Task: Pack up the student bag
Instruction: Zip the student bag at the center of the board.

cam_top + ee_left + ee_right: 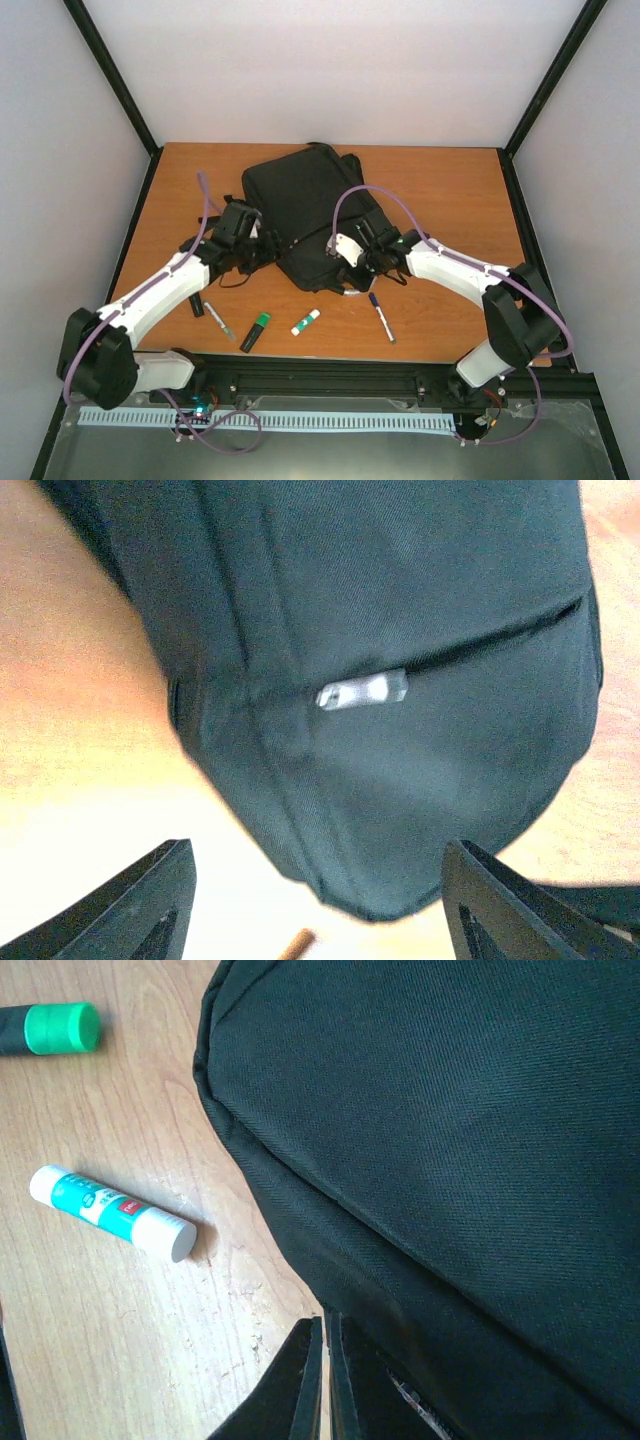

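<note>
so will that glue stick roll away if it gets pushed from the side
Probably: the glue stick is a round tube lying on its side on the wooden table, so a sideways push should roll it. It looks small and plastic, so likely light and stiff. Its smooth label may slip in a grip.

top cam overhead, looking down — wrist cams close-up; all share bag (300,210)

student bag (450,1110): matt woven cloth | zip pull (362,692): shiny metal | table (450,190): wood
</note>
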You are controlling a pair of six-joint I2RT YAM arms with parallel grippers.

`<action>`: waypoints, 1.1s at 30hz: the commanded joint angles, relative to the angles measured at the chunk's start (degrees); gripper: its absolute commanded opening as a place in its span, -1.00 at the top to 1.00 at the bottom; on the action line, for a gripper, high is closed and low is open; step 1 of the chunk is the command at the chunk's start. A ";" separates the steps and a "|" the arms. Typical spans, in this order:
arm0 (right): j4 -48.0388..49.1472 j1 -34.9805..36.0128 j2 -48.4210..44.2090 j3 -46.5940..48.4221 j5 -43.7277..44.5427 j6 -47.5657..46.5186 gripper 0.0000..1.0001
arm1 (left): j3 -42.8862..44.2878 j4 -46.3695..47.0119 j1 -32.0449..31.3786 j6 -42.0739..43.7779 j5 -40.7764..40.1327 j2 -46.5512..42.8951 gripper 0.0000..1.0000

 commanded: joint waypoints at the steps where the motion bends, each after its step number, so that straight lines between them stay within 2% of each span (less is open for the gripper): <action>1: 0.36 0.81 2.15 1.53 -0.07 2.57 0.95 | -5.09 -1.54 -1.35 -7.62 6.20 -4.26 -0.39; 5: -0.59 0.78 0.73 1.03 3.79 3.44 0.93 | -6.89 0.55 -3.42 -10.37 5.67 -6.92 -0.46; 6: -0.52 0.74 -0.05 0.53 5.15 3.62 0.85 | -7.19 1.06 -3.81 -11.12 5.62 -7.01 -0.47; 9: -0.11 0.65 -2.23 -1.47 9.24 4.24 0.41 | -8.06 4.88 -4.82 -14.03 6.27 -5.83 -0.48; 11: -0.15 0.35 -2.88 -2.63 10.32 4.33 0.30 | -8.81 7.36 -5.85 -15.89 6.65 -4.39 -0.48; 19: -0.38 -4.71 -1.31 -4.79 6.54 5.64 0.37 | -7.60 13.52 -9.01 -18.53 7.18 2.63 -0.33; 24: 0.06 -5.19 0.03 -5.36 4.48 5.68 0.40 | -6.72 15.08 -9.08 -18.82 6.76 5.53 -0.07; 29: 0.48 -5.13 2.26 -4.95 3.07 6.09 0.38 | -5.51 16.51 -9.08 -18.83 7.02 7.97 0.44; 33: 1.75 -5.15 3.25 -4.74 2.35 6.73 0.24 | -4.71 16.99 -9.08 -18.82 7.00 8.58 0.89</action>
